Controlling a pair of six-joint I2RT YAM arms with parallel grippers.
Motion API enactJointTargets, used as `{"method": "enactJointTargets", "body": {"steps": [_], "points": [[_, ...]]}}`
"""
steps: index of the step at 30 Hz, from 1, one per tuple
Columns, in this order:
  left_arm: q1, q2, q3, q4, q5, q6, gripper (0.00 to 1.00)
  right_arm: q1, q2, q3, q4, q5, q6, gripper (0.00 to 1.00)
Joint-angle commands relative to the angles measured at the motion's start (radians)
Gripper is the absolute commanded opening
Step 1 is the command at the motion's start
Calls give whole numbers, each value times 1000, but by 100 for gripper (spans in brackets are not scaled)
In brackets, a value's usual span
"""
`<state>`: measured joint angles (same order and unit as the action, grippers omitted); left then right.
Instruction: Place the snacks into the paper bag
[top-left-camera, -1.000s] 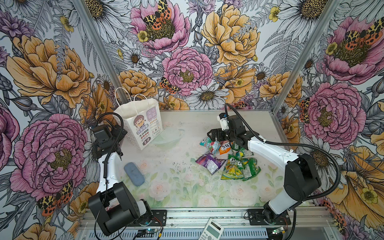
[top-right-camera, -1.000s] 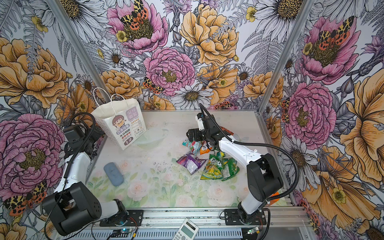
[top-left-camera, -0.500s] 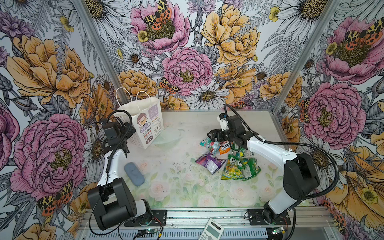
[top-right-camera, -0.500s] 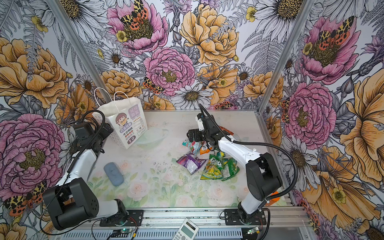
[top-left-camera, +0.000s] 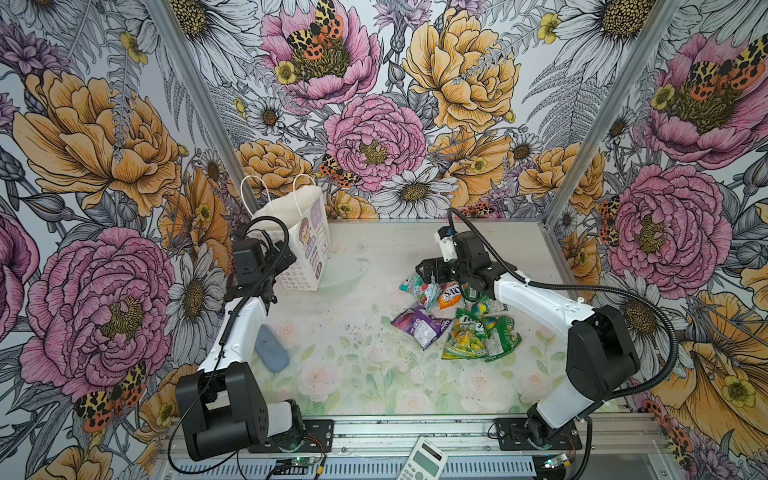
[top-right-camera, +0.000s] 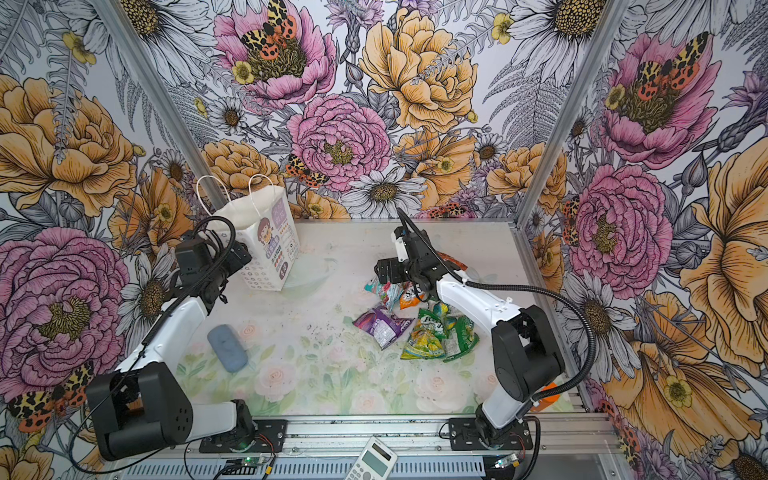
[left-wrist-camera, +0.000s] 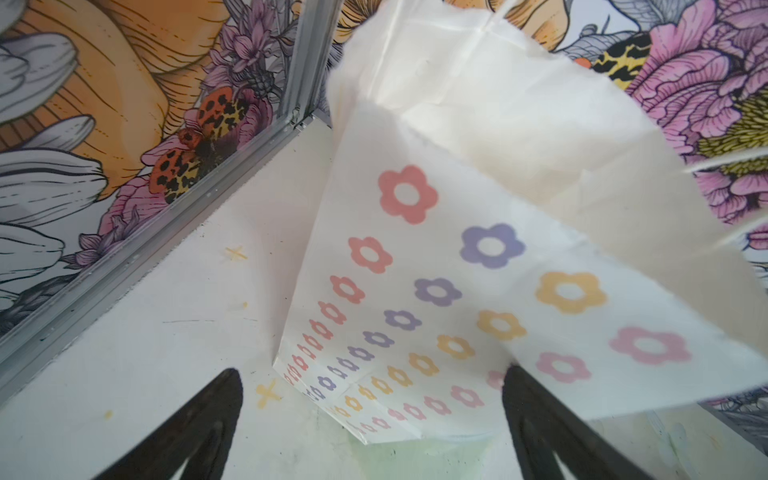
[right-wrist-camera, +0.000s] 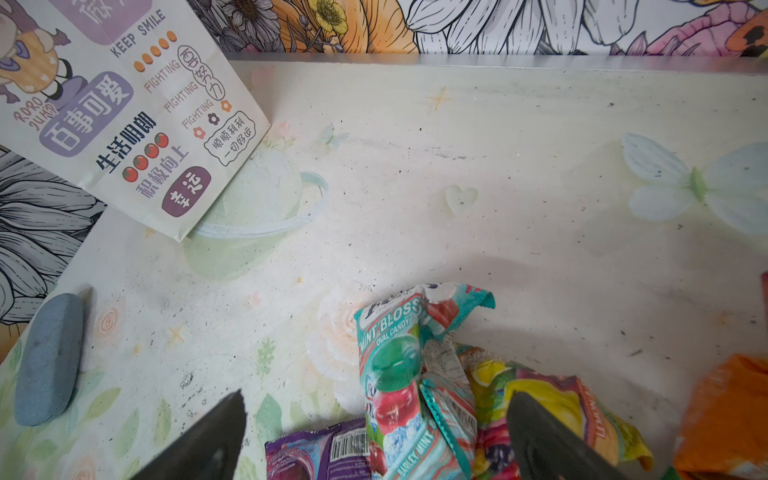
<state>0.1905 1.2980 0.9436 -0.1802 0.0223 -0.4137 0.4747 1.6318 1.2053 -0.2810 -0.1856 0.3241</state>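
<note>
Right pincer (right-wrist-camera: 376, 401) hangs spread wide and pinches nothing, low over the bag-side end of the snacks (top-left-camera: 453, 316) heaped on the table (top-left-camera: 365, 374). The teal packet (right-wrist-camera: 388, 332) lies between its fingers with its long axis running straight ahead of the pincer, so a close would fall across the narrow width. The paper bag (top-left-camera: 301, 245) stands upright with its mouth open, well apart from this pincer and towards the other arm. Left pincer (left-wrist-camera: 370, 372), also spread and empty, sits just beside the bag's flowered narrow side. By my judgement the right arm is nearer the snacks.
</note>
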Motion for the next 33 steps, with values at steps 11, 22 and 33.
{"method": "enactJointTargets", "body": {"steps": [11, 22, 33], "points": [[-54, -133, 253, -386, -7, 86, 99, 5, -31, -21, -19, 24, -29, 100], [163, 1, 658, -493, 247, 190, 99, 5, -45, -19, -29, 29, -25, 100], [251, 265, 795, -528, 573, 298, 99, 5, -33, -13, -34, 32, -16, 100]]}}
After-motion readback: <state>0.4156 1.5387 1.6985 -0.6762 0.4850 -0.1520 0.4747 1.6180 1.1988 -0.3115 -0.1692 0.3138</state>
